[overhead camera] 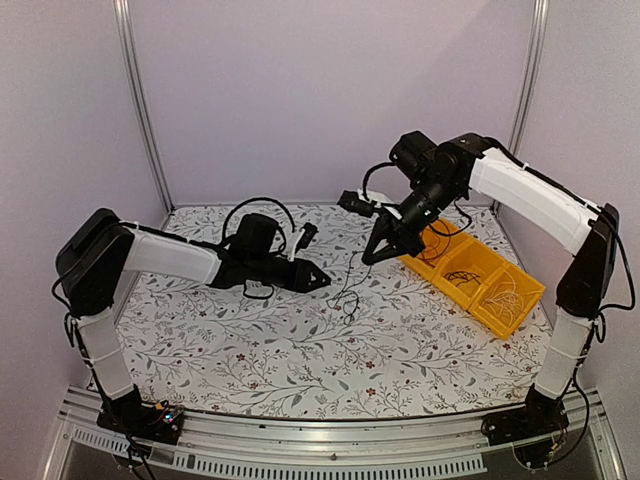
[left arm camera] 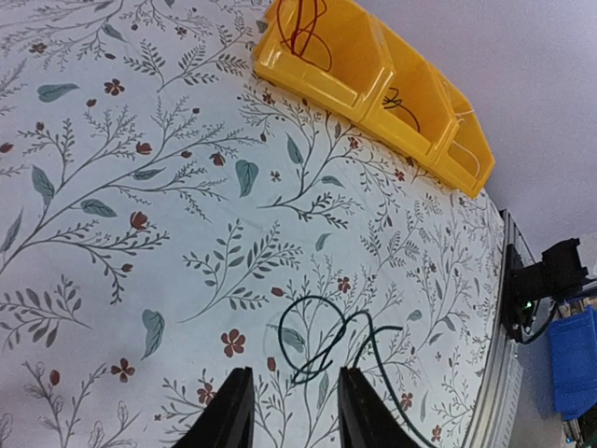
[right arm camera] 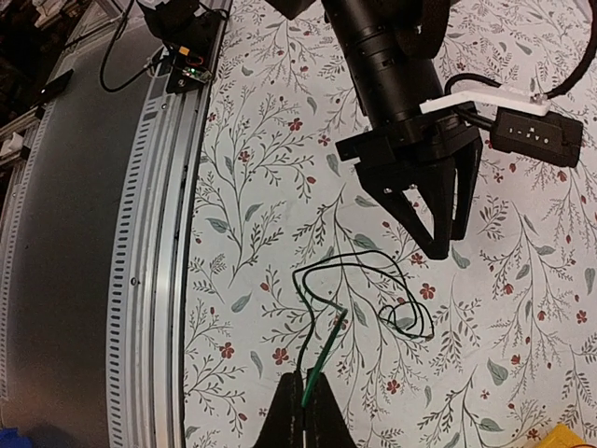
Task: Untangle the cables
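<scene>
In the middle of the flowered table [overhead camera: 250, 350], 1 dark green cable [right arm camera: 325, 353] is spread in loose loops; its end is pinched by the right gripper [right arm camera: 306, 397], jaws pressed together on it; the left gripper [left arm camera: 294, 411] is held near the loops, jaws apart and empty; red cables [left arm camera: 303, 28], black cables [left arm camera: 396, 98] and what may be whitish cables [overhead camera: 505, 295] are already laid in the 3 pockets of the yellow tray [left arm camera: 354, 93]; most of the job seems done; only this 1 cable is left to be sorted.
</scene>
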